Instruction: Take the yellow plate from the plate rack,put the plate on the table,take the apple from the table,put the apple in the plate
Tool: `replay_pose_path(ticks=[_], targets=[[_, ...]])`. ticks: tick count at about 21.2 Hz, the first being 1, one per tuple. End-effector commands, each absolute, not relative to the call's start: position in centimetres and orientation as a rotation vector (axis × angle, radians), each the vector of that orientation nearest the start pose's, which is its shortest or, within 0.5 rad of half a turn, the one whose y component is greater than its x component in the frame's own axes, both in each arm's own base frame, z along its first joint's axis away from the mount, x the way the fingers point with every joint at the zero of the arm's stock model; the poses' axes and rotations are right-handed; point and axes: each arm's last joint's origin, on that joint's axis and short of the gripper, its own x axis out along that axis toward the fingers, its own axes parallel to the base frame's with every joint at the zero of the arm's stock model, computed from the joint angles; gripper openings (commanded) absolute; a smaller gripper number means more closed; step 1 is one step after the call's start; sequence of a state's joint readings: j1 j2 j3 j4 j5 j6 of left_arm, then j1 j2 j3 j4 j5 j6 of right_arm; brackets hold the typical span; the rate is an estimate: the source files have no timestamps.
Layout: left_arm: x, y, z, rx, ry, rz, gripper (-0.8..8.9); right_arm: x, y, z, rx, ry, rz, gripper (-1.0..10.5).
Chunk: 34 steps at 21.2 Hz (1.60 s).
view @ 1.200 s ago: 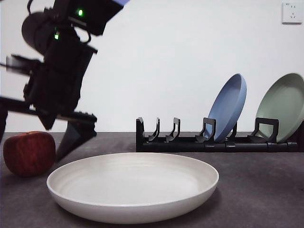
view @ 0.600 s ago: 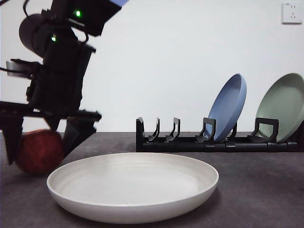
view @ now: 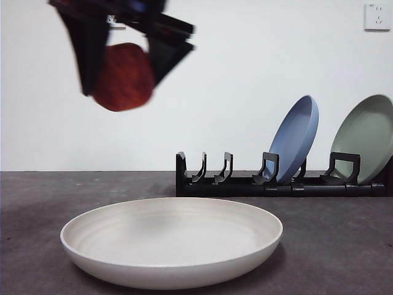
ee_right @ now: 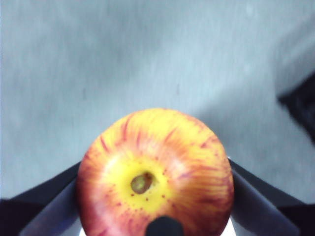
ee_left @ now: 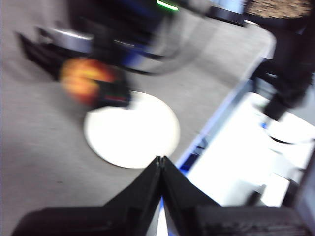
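The red apple (view: 123, 77) hangs high above the table (view: 334, 246), with my right gripper (view: 120, 86) shut on it, one black jaw on each side. In the right wrist view the apple (ee_right: 155, 172) fills the gap between the jaws of that gripper (ee_right: 155, 196), yellow stem patch facing the camera. The yellow plate (view: 172, 270), cream and shallow, lies flat on the table, below and a little right of the apple. The black plate rack (view: 245, 184) stands behind it. My left gripper (ee_left: 161, 160) is shut and empty, away from the plate (ee_left: 133, 130) and the blurred apple (ee_left: 86, 81).
A blue plate (view: 295, 138) and a pale green plate (view: 365, 138) lean in the rack's right-hand slots; its left slots hold nothing. A wall socket (view: 376, 16) sits at the top right.
The right gripper closed around the apple on the table at the left, then lifted it high and slightly rightward. The plate has not moved.
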State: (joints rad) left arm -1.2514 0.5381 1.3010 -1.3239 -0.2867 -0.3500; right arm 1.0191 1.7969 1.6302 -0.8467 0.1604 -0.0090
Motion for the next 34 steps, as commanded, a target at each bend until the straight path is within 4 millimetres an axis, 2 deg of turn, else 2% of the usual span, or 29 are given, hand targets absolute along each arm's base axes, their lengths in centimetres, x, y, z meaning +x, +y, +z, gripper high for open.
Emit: replay_pose_path(ticks=[1,3,5,11,23,27,31,34], targets=[[1.2,-0.6,40.0,0.08,0.557,-0.811,-0.07,18.7,29.5,28.6,-0.577,0.846,0.785,0.0],[1.2,-0.6,40.0,0.075,0.553,-0.793,-0.06,17.5,27.3,27.1,-0.539,0.841,0.772,0.0],[1.2,-0.6,40.0,0.064,0.558,-0.79,-0.06,16.7,26.0,25.2,-0.479,0.848,0.758,0.0],[1.3,-0.6,40.0,0.034,0.568,-0.762,-0.06,16.4,25.6,19.9,-0.35,0.815,0.772,0.0],[1.2,-1.0,39.7,0.021,0.609,-0.799,-0.06,17.1,26.6,16.1,-0.347,0.855,0.78,0.0],[1.2,-1.0,39.7,0.021,0.609,-0.798,-0.06,17.1,26.6,15.6,-0.356,0.876,0.772,0.1],[1.2,-1.0,39.7,0.021,0.609,-0.798,-0.06,17.1,26.6,15.7,-0.352,0.874,0.77,1.8],[1.2,-1.0,39.7,0.021,0.609,-0.798,-0.06,17.3,26.5,15.7,-0.35,0.874,0.764,3.9]])
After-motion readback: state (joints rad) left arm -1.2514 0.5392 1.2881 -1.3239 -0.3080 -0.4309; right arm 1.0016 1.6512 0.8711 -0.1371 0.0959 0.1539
